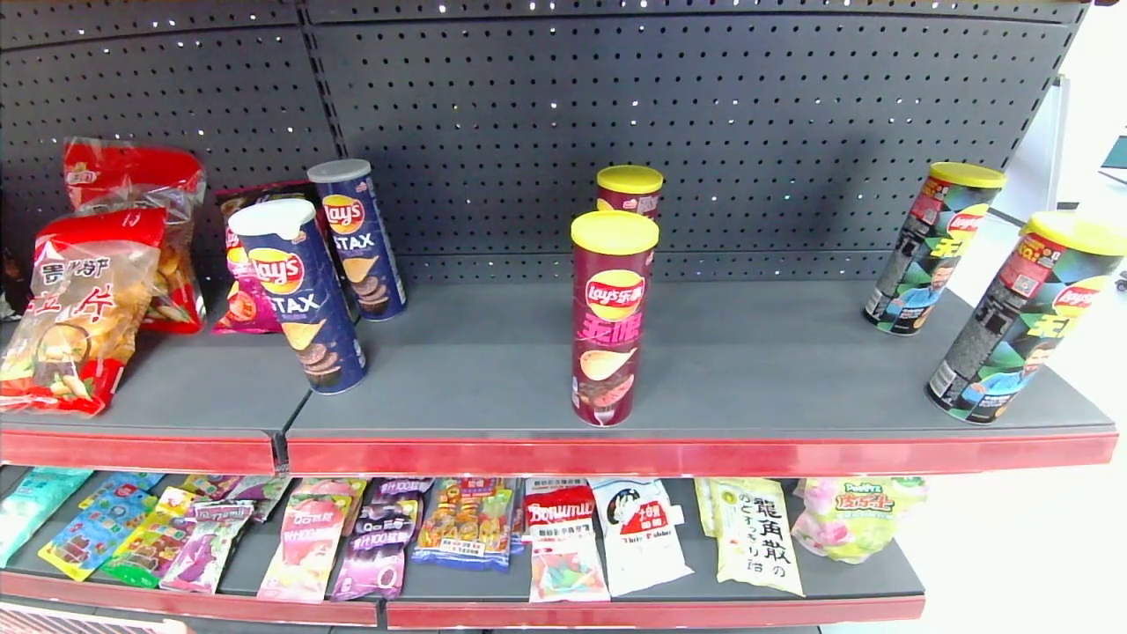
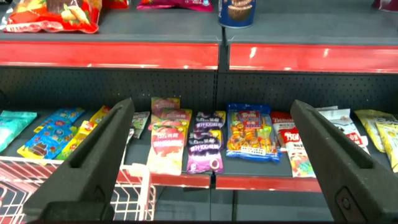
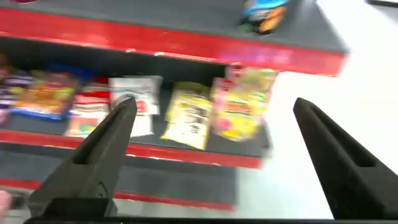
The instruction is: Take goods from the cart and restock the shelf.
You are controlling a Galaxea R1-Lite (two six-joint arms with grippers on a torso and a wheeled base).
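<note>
The corner of a white wire cart (image 2: 137, 168) shows before the lower shelf (image 1: 863, 574), which carries flat snack packets (image 1: 563, 537); the cart's load is hidden. Left jaws and right jaws both gape wide, empty, facing that shelf's red front edge. On the upper shelf (image 1: 748, 352) stand blue cans (image 1: 299, 295) leftward, maroon yellow-lidded cans (image 1: 609, 321) mid-edge, and green-black cans (image 1: 1012, 321) at the right end.

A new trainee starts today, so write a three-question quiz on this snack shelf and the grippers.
1. True or false: the front maroon cylindrical chip can with a yellow lid stands upright on the grey metal upper shelf.
2. How many dark-blue cylindrical cans with pale lids stand there? A one, B two, C four.
3. Fill in: the left gripper and right gripper are both ____.
Key: 1 true; 2 B; 3 open.
</note>
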